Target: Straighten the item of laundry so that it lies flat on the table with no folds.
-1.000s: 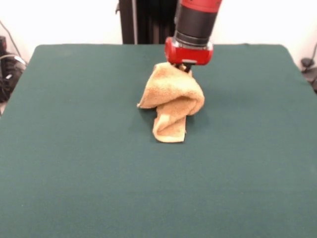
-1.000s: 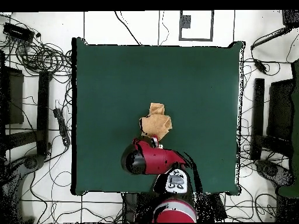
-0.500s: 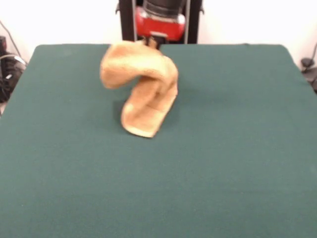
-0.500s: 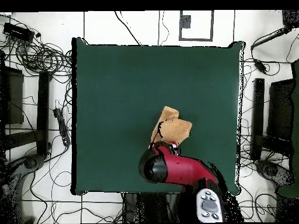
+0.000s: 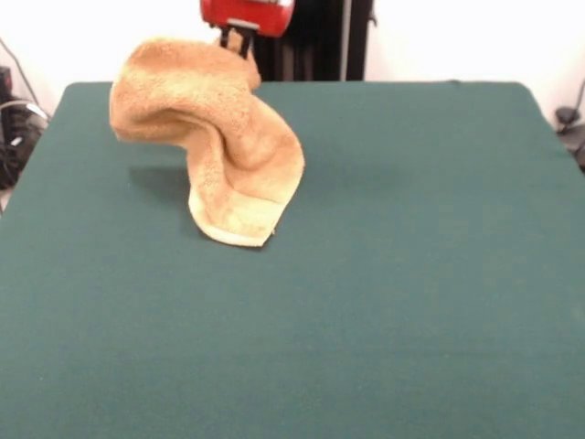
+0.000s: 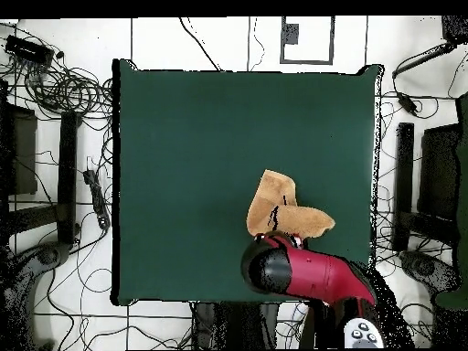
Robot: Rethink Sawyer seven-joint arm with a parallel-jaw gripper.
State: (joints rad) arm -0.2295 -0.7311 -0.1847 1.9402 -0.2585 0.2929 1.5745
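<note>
The golden-orange towel [image 5: 215, 137] hangs crumpled from my gripper [image 5: 236, 41] above the dark green table [image 5: 411, 274]. Its top edge is pinched between the fingers and it drapes left and down; its lower hemmed end hangs close to the cloth, and I cannot tell whether it touches. In the overhead view the towel [image 6: 283, 215] shows just beyond the red arm [image 6: 306, 272], right of the table's middle and towards the robot's side. The gripper itself is hidden under the arm there.
Cables and equipment [image 6: 55, 91] lie on the floor around the table. The black pedestal [image 5: 315, 41] stands behind the table's far edge.
The gripper has lifted the towel higher and carried it left in the front view (right in the overhead view). The towel has swung and opened out wider.
</note>
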